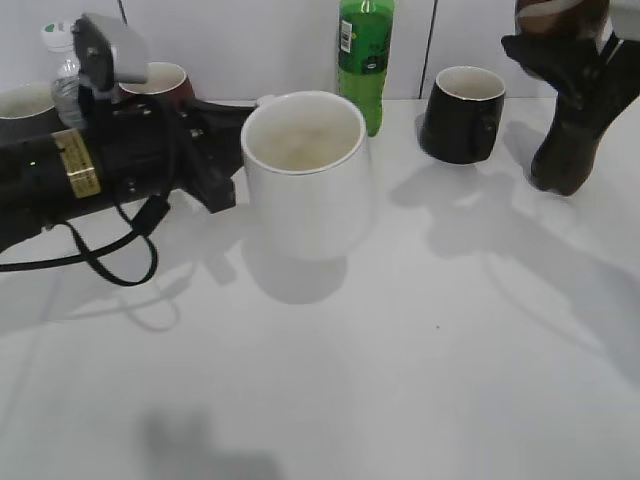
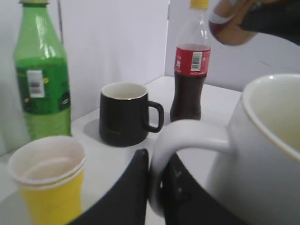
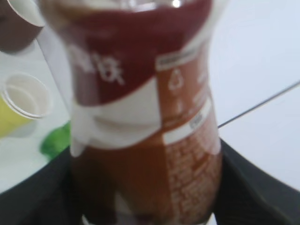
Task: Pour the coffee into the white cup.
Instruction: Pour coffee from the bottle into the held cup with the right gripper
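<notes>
The white cup (image 1: 305,170) is a large plain mug at the table's middle, and it looks empty. My left gripper (image 1: 225,150) is shut on its handle (image 2: 187,136), with the fingers (image 2: 157,164) pinching the loop. The cup seems to hang well above the table. My right gripper (image 1: 575,60) is high at the far right, shut on the coffee bottle (image 1: 555,15). That bottle fills the right wrist view (image 3: 140,117), brown liquid under a brown-red and white label, between the jaws (image 3: 147,197). It also shows at the top right of the left wrist view (image 2: 229,26), beyond the cup's rim (image 2: 267,93).
A green bottle (image 1: 365,60) and a dark mug (image 1: 462,112) stand behind the cup. A cola bottle (image 2: 190,79) stands far right, under the right gripper. A yellow paper cup (image 2: 47,183), a brown cup (image 1: 165,80), a grey mug (image 1: 20,105) and a clear bottle (image 1: 62,60) are at the left.
</notes>
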